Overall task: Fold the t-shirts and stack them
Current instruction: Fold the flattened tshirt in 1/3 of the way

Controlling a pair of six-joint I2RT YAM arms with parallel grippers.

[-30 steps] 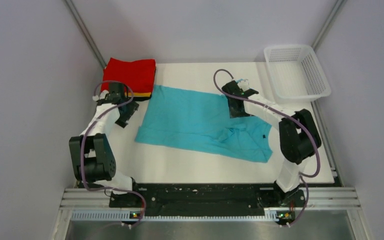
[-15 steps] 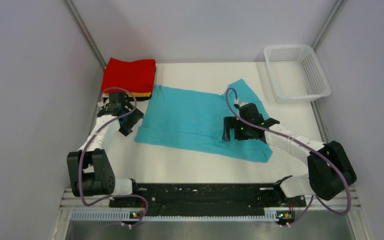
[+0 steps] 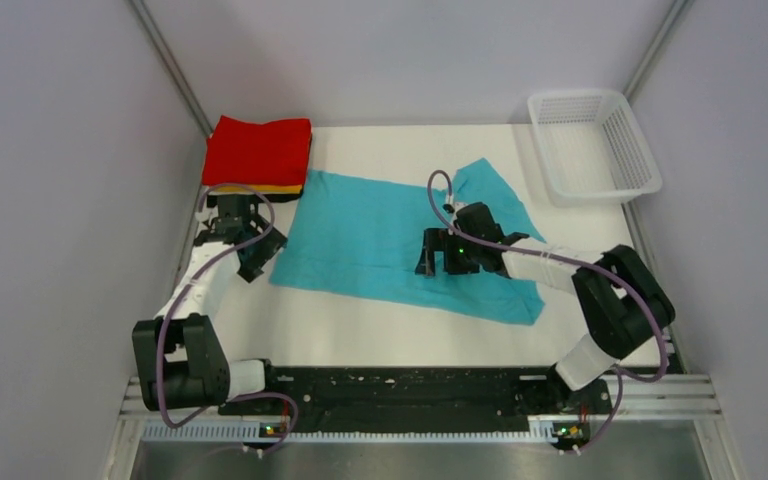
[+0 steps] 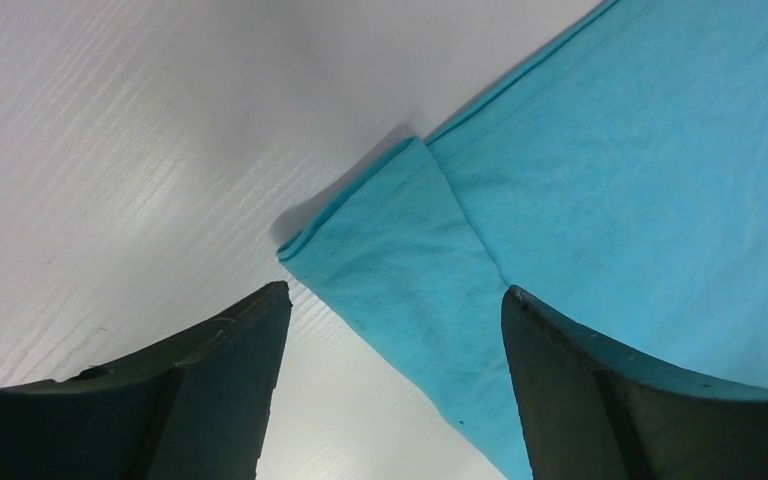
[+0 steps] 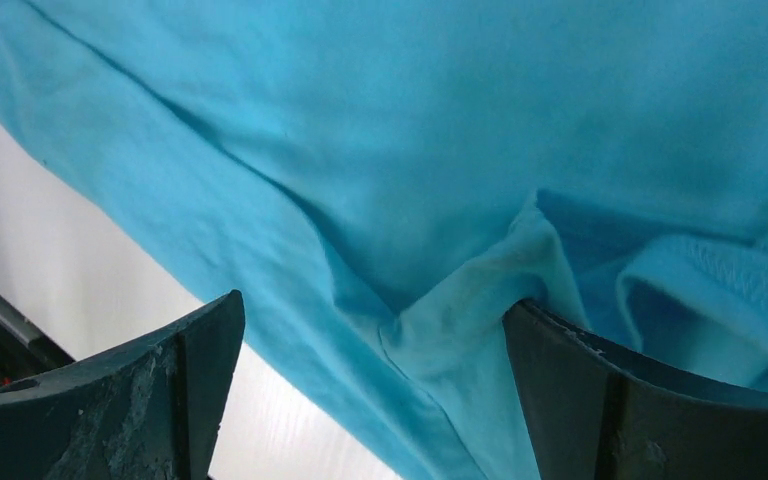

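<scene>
Turquoise tee (image 3: 380,235): plain, no pattern. Red tee (image 3: 258,150), far-left of turquoise tee: plain; orange tee (image 3: 282,186) and black tee (image 3: 285,193) show as thin bands beneath. Table (image 3: 390,330): white, faint grain. Basket (image 3: 592,145), far-right of turquoise tee: white mesh. Left arm (image 3: 200,285), right arm (image 3: 545,265): black and white.

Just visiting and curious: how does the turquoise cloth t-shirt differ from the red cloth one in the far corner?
The turquoise cloth t-shirt lies spread open; the red cloth t-shirt is folded square. The turquoise one rests on the white table; the red one sits on orange and black folded cloth. The turquoise one covers far more table than the red. Both are plain.
</scene>
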